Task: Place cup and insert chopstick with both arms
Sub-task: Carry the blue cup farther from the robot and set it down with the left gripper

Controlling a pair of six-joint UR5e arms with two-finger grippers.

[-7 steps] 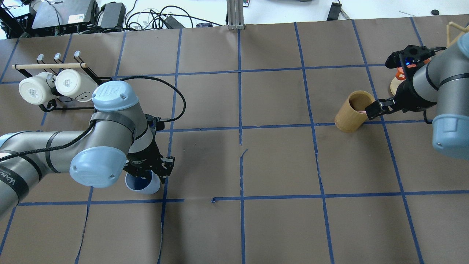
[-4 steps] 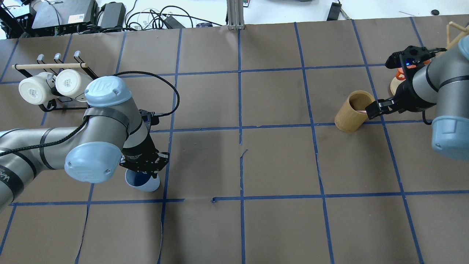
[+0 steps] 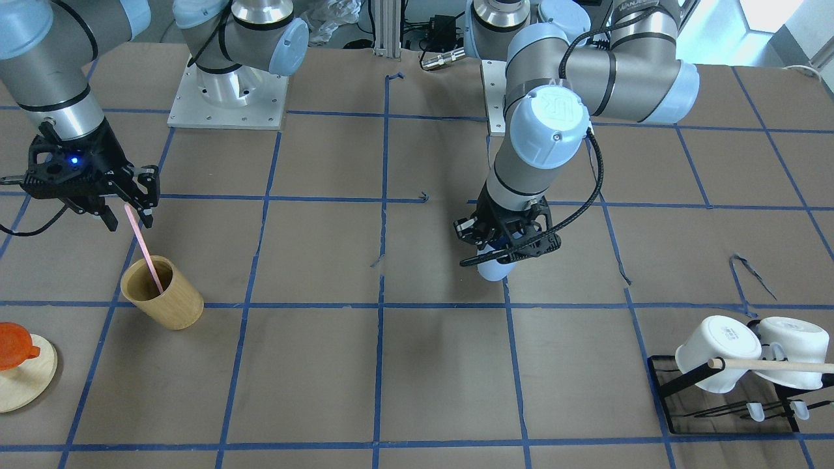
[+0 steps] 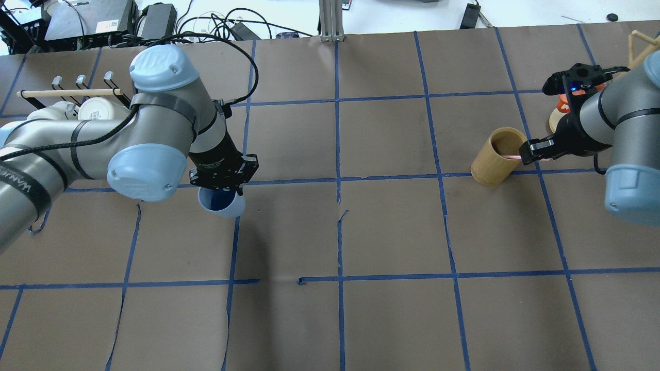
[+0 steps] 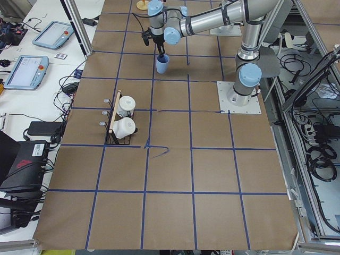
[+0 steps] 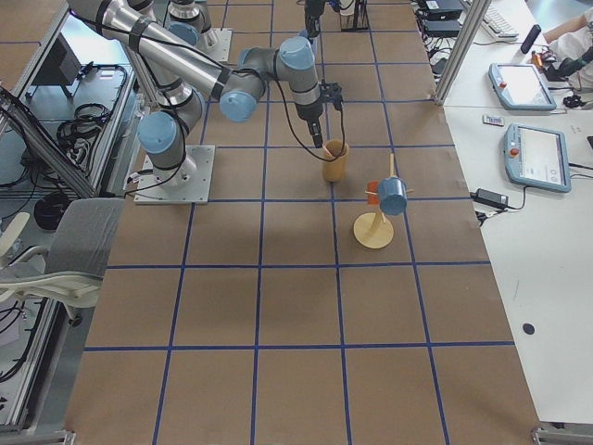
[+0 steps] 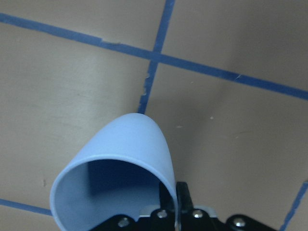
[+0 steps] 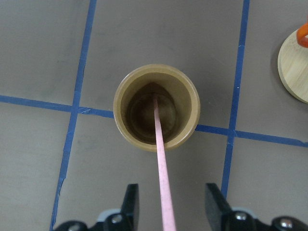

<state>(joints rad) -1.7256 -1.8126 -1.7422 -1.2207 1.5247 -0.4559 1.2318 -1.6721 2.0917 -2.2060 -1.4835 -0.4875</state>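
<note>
The light blue cup (image 4: 223, 205) hangs from the left gripper (image 4: 228, 189), which is clamped on its rim wall with one finger inside the mouth and one outside. That pinch lets the cup dangle mouth-up and slightly tilted. Judging by its shadow falling well off to one side, the cup is carried clear of the table (image 4: 392, 226) over a blue tape line, not set down. A rim grip like this looks chosen so the base can meet a surface first, though it leaves the cup free to swing. On the far side, the pink chopstick (image 8: 161, 159) stands in the bamboo holder (image 8: 195, 113), lower end on the bottom and shaft leaning against the rim. The right gripper (image 8: 172, 190) straddles the top of the stick with its fingers (image 8: 131, 202) spread apart, a gap showing on each side, so the holder alone seems to bear it. Any sideways withdrawal would likely knock the stick or tip the holder. Just beyond the holder is a wooden stand (image 3: 29, 378) carrying an orange cup (image 3: 14, 344). Near the left arm's elbow a black rack (image 3: 671, 384) holds two white mugs (image 3: 717, 352) and a wooden dowel (image 3: 775, 365), close enough to mind when that arm swings.
</note>
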